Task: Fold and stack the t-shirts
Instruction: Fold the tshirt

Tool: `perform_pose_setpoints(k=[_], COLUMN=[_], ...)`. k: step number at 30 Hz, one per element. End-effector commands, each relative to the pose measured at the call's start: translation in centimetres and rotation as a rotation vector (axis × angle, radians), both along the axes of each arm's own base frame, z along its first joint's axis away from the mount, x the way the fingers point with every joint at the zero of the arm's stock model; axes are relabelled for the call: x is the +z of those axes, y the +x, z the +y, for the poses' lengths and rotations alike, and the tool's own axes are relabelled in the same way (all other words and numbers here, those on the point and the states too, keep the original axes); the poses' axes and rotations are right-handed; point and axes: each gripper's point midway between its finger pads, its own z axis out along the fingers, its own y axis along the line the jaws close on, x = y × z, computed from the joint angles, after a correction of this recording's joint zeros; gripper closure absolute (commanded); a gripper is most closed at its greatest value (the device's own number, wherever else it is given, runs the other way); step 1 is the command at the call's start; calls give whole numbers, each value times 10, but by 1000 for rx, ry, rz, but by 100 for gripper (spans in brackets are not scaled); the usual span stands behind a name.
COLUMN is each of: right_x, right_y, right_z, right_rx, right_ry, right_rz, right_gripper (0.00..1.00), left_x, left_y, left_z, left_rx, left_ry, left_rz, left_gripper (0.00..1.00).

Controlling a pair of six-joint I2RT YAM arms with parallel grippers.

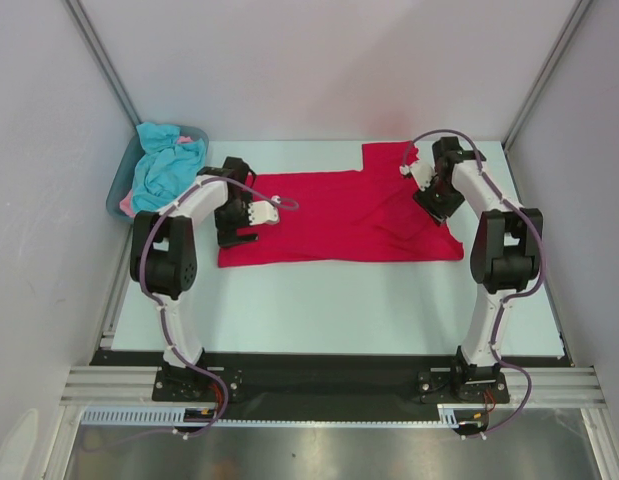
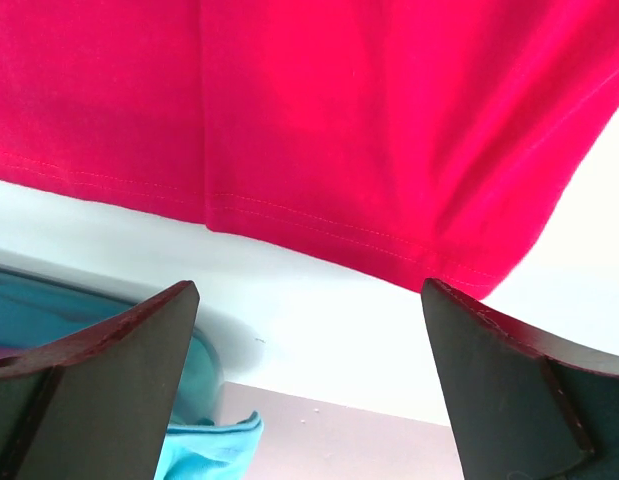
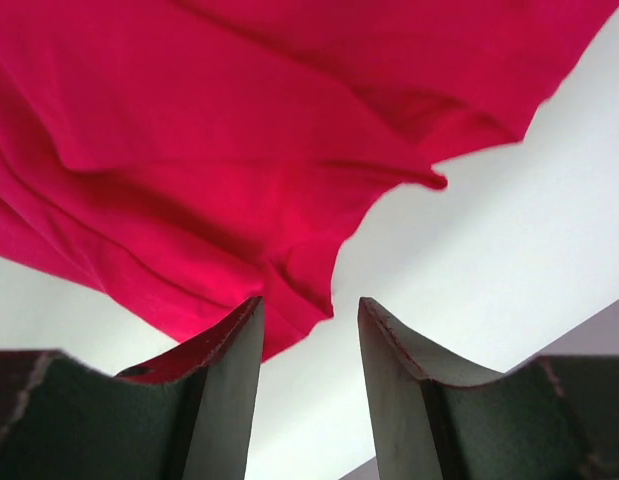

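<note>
The crimson red t-shirt lies spread flat across the middle of the table, with a sleeve at the back right. My left gripper is over its left edge. In the left wrist view it is wide open and empty above bare table, beside the shirt's hem. My right gripper is over the shirt's right part. In the right wrist view it is open with a narrow gap and holds nothing, just over a wrinkled corner of the red cloth. A turquoise-blue t-shirt and some pink cloth are bunched in the tub.
The grey-blue plastic tub stands at the back left corner beside the left arm; it also shows in the left wrist view with the turquoise cloth. Enclosure walls stand on the left, right and back. A black strip runs along the table's near edge.
</note>
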Motion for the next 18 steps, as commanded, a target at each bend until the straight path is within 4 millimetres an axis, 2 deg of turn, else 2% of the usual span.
perform_pose_setpoints(k=[1, 4, 8, 13, 18], right_x=[16, 4, -10, -8, -9], right_y=[17, 17, 33, 67, 84], right_z=[3, -1, -7, -15, -9], right_rx=[10, 20, 4, -76, -151], right_ry=[-10, -45, -86, -118, -59], right_rz=[-81, -66, -113, -232, -267], right_gripper=[52, 52, 53, 54, 55], left_x=[15, 9, 6, 4, 2], left_y=[-3, -8, -14, -17, -21], left_z=[-8, -9, -11, -14, -18], left_rx=[11, 16, 17, 14, 17], left_ry=[-28, -27, -28, -31, -29], left_rz=[-21, -8, -3, -7, -7], left_gripper=[0, 0, 0, 0, 0])
